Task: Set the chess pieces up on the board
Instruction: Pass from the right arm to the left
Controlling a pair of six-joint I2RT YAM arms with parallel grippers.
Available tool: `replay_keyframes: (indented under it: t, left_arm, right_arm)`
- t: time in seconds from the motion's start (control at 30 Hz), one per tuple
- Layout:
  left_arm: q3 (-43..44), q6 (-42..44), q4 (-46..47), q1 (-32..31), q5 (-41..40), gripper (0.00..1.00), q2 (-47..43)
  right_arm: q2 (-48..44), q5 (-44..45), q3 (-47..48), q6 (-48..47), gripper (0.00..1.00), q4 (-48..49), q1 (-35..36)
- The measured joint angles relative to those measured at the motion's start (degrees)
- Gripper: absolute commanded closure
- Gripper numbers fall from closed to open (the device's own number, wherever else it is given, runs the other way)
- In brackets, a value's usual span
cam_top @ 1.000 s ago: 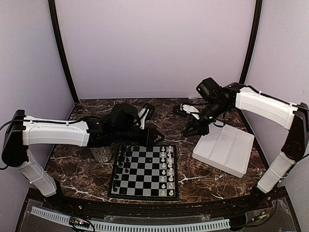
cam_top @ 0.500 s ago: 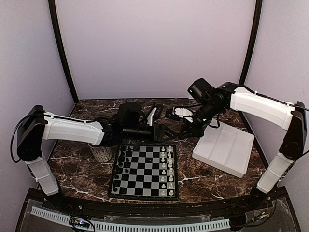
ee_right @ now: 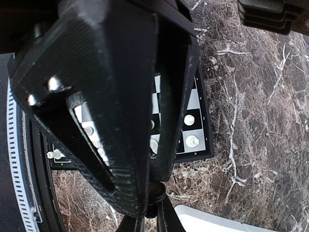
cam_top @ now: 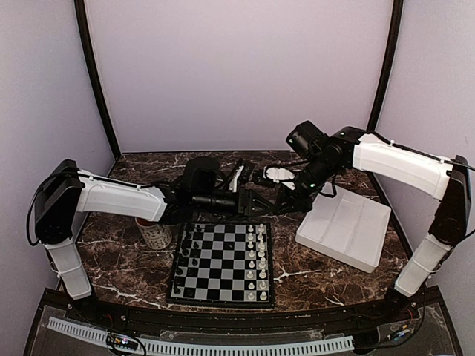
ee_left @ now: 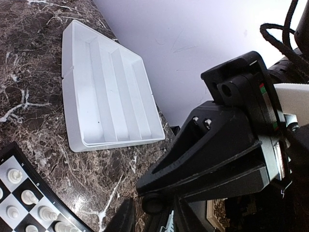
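Top external view: beyond the board (cam_top: 221,300), right fingers (cam_top: 288,202) pinch a black chess piece (ee_left: 152,203) while half-open left fingers (cam_top: 251,200) straddle it, apparently for a handover.

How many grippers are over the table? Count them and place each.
2. The left gripper hangs just past the board's far edge; the right gripper meets it there, tips pinching a small dark chess piece. None hidden.

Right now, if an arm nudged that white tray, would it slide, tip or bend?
The white tray looks thin-walled, so it is probably light and would likely slide on the glossy marble table. It sits low and wide, so tipping seems unlikely. Its moulded ridges suggest fairly stiff plastic.
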Motion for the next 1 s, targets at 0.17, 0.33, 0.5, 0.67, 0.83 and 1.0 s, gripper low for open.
replay_keyframes:
  t: [0.17, 0.33, 0.5, 0.67, 0.83, 1.0]
  left_arm:
    - [0.0, -1.6, 2.4, 0.5, 1.4, 0.81, 1.0]
    - [0.0, -2.6, 4.2, 0.6, 2.7, 0.88, 2.0]
    - [0.0, -3.3, 5.5, 0.9, 3.7, 0.91, 2.5]
    - [0.0, -3.4, 7.2, 1.5, 4.0, 0.92, 2.6]
    - [-1.0, -3.0, 8.1, 2.4, 3.5, 0.92, 2.1]
    - [-1.1, -2.2, 9.0, 3.5, 2.4, 0.92, 1.5]
  right_arm:
    - [0.0, 0.3, 0.0, -0.4, 0.9, -0.1, 0.1]
    - [0.0, 0.8, 0.0, -0.4, 0.89, -0.7, 0.2]
    - [-0.1, 1.2, 0.0, -0.3, 0.79, -0.7, 0.3]
    - [-1.1, 3.3, -0.4, -0.3, 0.02, -0.2, 0.3]
    - [-6.5, 7.8, -1.8, -1.2, 0.02, 0.8, -0.3]
    - [-16.2, 8.5, -4.4, 1.2, 0.01, 7.6, -8.2]
